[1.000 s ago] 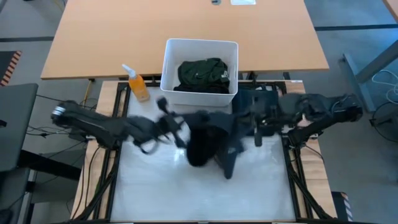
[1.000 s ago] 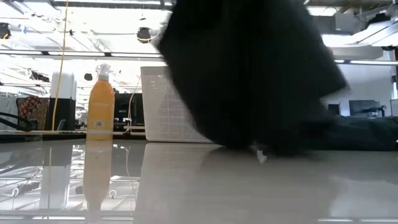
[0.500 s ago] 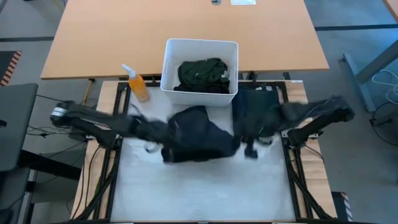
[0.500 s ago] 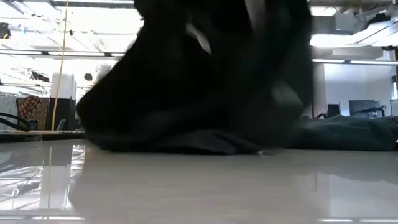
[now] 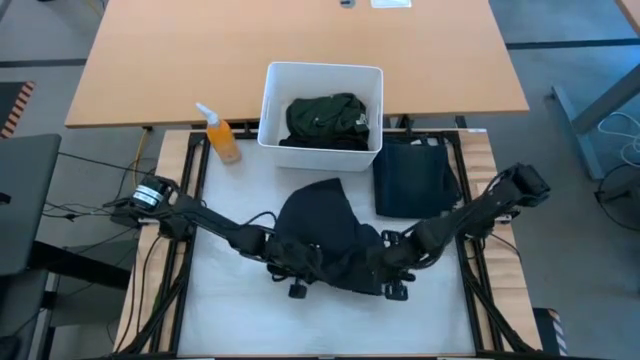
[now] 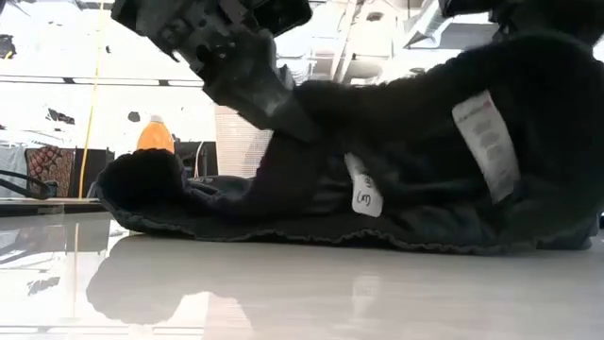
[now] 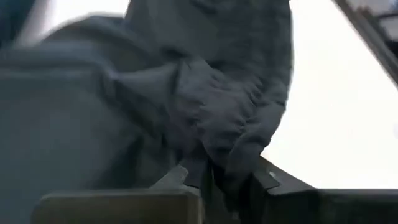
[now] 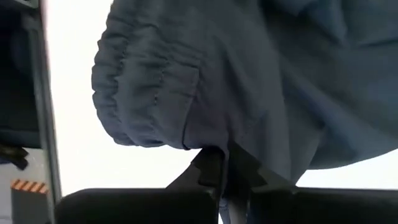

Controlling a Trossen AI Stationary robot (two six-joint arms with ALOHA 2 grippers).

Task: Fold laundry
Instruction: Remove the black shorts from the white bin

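Two hands (image 5: 297, 287) (image 5: 396, 290) apparently pinch the black garment (image 5: 325, 235); not only wrist views show it.

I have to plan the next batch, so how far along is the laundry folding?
Done: a navy garment lies folded flat beside the white bin. In hand: the left gripper and right gripper both pinch the near edge of a black garment spread on the table. Left: a green garment waits in the bin.
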